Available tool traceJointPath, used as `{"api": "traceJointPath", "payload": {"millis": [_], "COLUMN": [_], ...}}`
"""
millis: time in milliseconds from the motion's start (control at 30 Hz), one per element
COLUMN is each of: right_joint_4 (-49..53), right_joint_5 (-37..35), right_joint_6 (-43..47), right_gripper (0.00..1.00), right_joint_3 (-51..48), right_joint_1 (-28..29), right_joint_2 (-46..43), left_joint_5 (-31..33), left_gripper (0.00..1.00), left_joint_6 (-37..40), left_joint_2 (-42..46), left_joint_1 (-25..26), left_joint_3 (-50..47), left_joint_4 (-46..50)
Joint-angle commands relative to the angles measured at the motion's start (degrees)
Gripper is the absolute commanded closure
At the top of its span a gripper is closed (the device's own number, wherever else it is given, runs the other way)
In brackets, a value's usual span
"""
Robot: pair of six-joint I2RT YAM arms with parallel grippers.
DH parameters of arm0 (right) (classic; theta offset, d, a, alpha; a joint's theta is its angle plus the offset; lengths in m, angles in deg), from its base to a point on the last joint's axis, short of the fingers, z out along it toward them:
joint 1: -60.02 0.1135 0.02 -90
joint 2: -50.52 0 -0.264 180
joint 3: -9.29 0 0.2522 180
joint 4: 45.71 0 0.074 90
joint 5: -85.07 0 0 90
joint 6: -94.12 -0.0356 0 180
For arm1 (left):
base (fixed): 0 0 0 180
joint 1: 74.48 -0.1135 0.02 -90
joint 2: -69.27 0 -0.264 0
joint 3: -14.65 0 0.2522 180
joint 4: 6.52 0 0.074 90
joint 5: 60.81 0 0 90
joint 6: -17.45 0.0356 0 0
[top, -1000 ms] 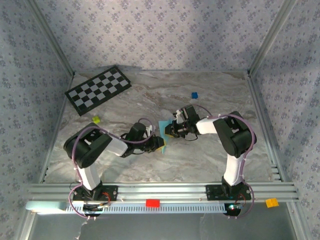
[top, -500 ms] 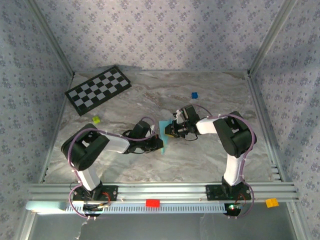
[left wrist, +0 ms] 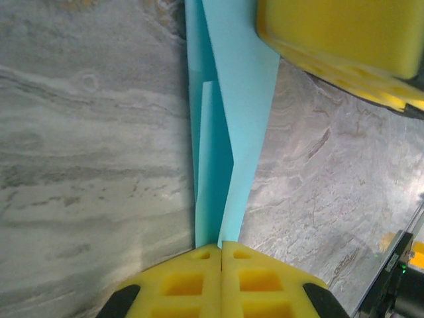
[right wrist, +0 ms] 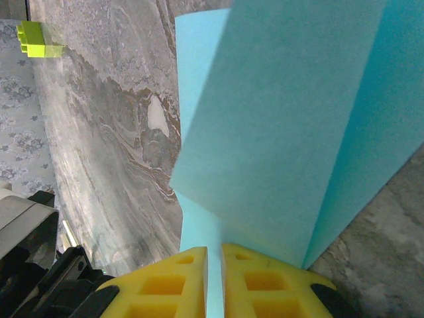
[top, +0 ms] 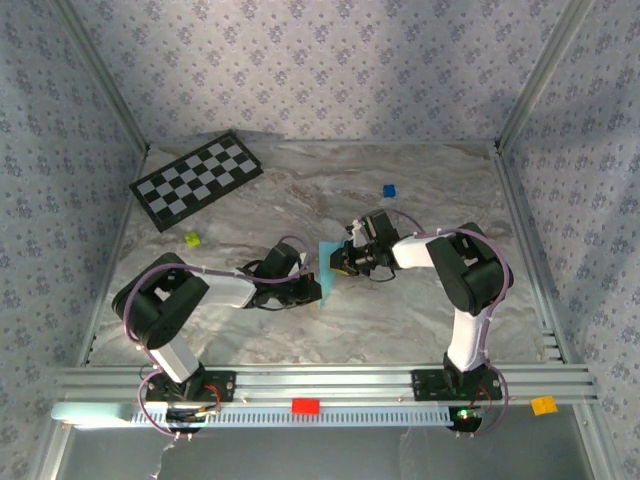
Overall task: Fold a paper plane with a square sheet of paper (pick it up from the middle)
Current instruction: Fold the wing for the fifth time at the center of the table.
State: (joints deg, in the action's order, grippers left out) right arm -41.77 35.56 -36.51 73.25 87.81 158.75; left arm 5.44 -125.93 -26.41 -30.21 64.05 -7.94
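Since a second ago my left gripper (left wrist: 220,246) has drawn back slightly toward the near tip and its pads have come together. They are now clamped on the near tip of the square sheet of paper (left wrist: 228,119). The left elbow has swung outward meanwhile.

The sheet is already folded into a narrow, layered strip. It stands on edge well to the right of the checkerboard (top: 197,178), nearer the arm bases than the board is. My right gripper (right wrist: 213,255) pinches the same sheet from the side farther from the checkerboard, its pads nearly meeting with the paper between them.

I judge this step to be setting the lengthwise crease. To do it well I would keep both pinches firm and draw them gently apart along the fold, so the layers stay aligned. I would avoid any twist between the wrists, since thin paper held at two points may buckle or tear.
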Motion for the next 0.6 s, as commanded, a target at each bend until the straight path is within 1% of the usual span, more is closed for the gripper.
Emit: {"api": "traceJointPath", "payload": {"millis": [0, 33, 67, 133, 233, 300, 467, 533, 567], "right_joint_4": [5.39, 5.61, 6.01, 6.14, 6.16, 6.45, 7.27, 7.45, 7.47], "right_joint_5": [-3.81, -3.97, -4.1, -4.28, -4.65, -4.96, -5.86, -5.95, -5.87], "right_joint_6": [1.13, 1.17, 1.16, 1.12, 0.94, 0.89, 0.88, 0.82, 0.89], "right_gripper": [0.85, 0.85, 0.85, 0.85, 0.85, 0.86, 0.86, 0.87, 0.88], "right_joint_3": [-0.89, -0.81, -0.71, -0.66, -0.69, -0.55, -0.4, -0.21, -0.27], "right_joint_1": [0.45, 0.59, 0.64, 0.84, 0.95, 1.04, 1.12, 1.15, 1.21], "right_joint_2": [2.17, 2.25, 2.34, 2.35, 2.25, 2.25, 2.33, 2.43, 2.39], "left_joint_5": [-0.07, -0.09, -0.13, 0.09, 0.93, 0.73, 0.28, 0.22, -0.04], "left_gripper": [0.99, 0.99, 0.96, 0.9, 0.88, 0.89, 0.99, 0.99, 0.97], "left_joint_6": [0.57, 0.4, 0.39, 0.48, 0.65, 0.99, 0.83, 0.99, 1.05], "left_joint_2": [-2.06, -2.01, -1.91, -1.33, -0.31, -0.3, -0.3, -0.19, -0.12], "left_joint_1": [0.83, 0.9, 1.08, 1.34, 1.77, 1.78, 1.88, 1.94, 1.85], "left_joint_3": [-1.57, -1.71, -1.88, -1.98, -2.11, -1.98, -2.24, -2.24, -2.2], "left_joint_4": [8.56, 8.5, 8.54, 8.95, 10.75, 11.61, 11.69, 11.66, 11.73]}}
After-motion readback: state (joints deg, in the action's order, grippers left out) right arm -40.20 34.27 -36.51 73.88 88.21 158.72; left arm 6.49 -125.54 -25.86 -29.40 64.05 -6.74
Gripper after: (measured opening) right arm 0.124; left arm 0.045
